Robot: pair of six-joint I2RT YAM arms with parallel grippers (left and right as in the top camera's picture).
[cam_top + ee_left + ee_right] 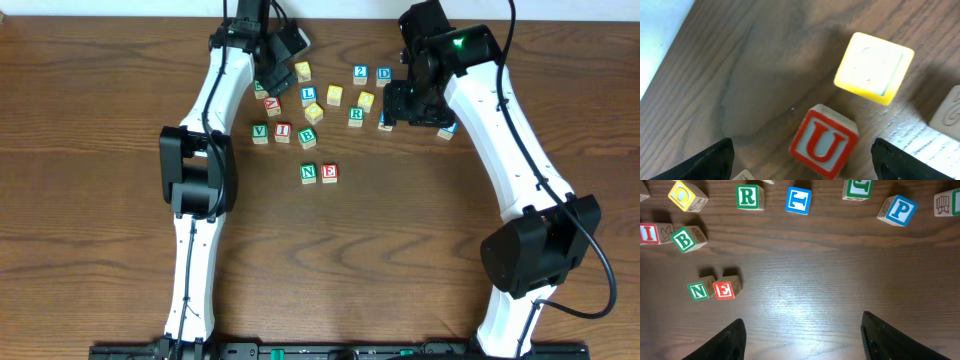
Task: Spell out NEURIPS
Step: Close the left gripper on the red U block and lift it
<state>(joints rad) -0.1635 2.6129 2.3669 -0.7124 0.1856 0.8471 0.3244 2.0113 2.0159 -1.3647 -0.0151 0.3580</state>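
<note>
Red U block (823, 147) is lying on the table (765, 75) between our left gripper's (801, 155) fingers, which are standing wide apart and not touching it. We are judging the left arm far nearer. Our right gripper (802, 335), likewise apart and empty, is hovering well to the right of the N block (698, 291) and E block (723, 290).

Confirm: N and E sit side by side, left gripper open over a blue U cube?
Wrong colour: the U cube is red, as the left wrist view shows. N and E do sit side by side; left gripper is open over it.
</note>
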